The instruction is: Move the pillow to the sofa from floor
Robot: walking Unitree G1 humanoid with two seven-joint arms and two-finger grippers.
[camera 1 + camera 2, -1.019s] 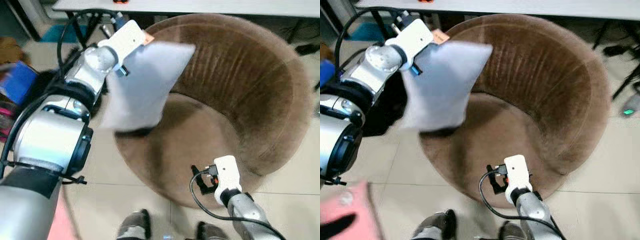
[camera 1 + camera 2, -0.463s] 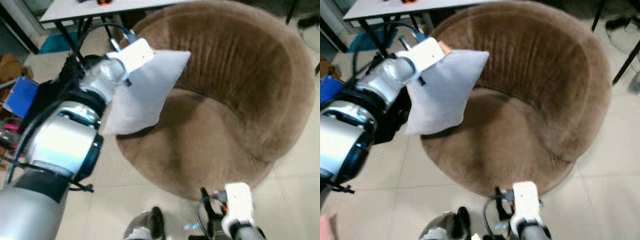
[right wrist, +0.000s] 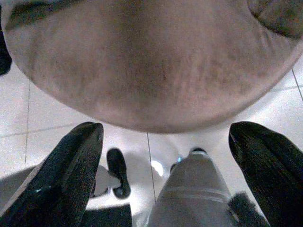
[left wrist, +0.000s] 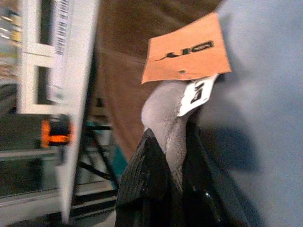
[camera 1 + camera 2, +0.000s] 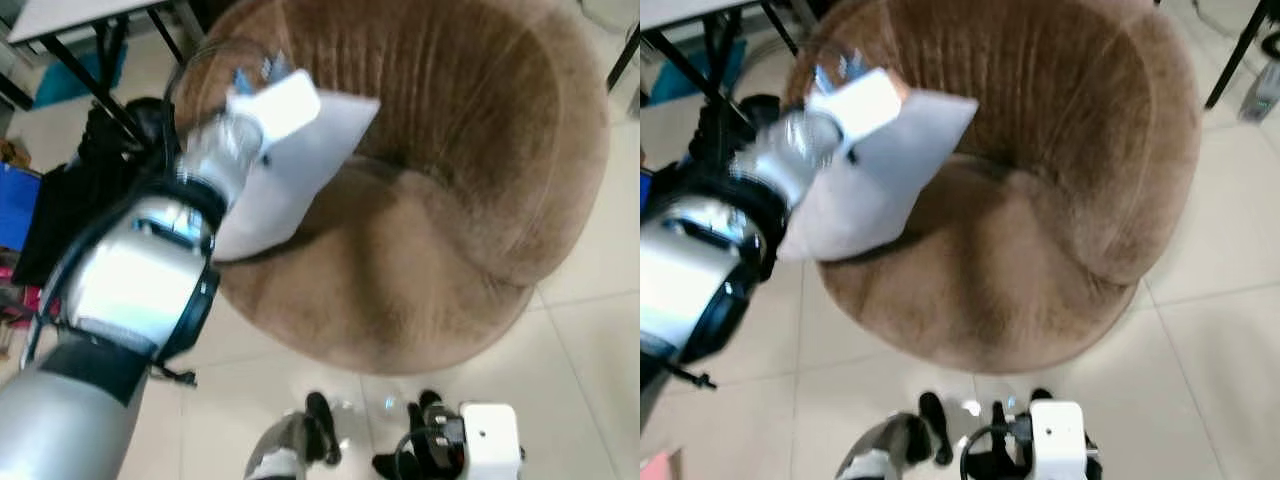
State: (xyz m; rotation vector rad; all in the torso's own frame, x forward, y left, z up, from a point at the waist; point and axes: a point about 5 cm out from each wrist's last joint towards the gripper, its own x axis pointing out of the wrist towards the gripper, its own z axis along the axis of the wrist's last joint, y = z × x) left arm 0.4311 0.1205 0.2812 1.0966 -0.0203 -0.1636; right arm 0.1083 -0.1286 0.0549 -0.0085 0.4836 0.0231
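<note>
My left hand [image 4: 177, 142] pinches a corner of the pale grey fabric pillow [image 5: 290, 175], holding it over the round brown plush sofa's [image 5: 470, 150] left edge, seemingly brushing the seat. My right hand [image 3: 163, 165], fingers spread, hangs before the sofa.

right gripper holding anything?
No. The right gripper has its fingers spread wide with only floor tiles and the sofa edge between them.

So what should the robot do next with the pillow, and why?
Probably lower it a little further over the seat, then let go. The left gripper pinches a corner of the grey pillow, which hangs over the left edge of the round brown sofa, not yet lying flat on the cushion.
</note>
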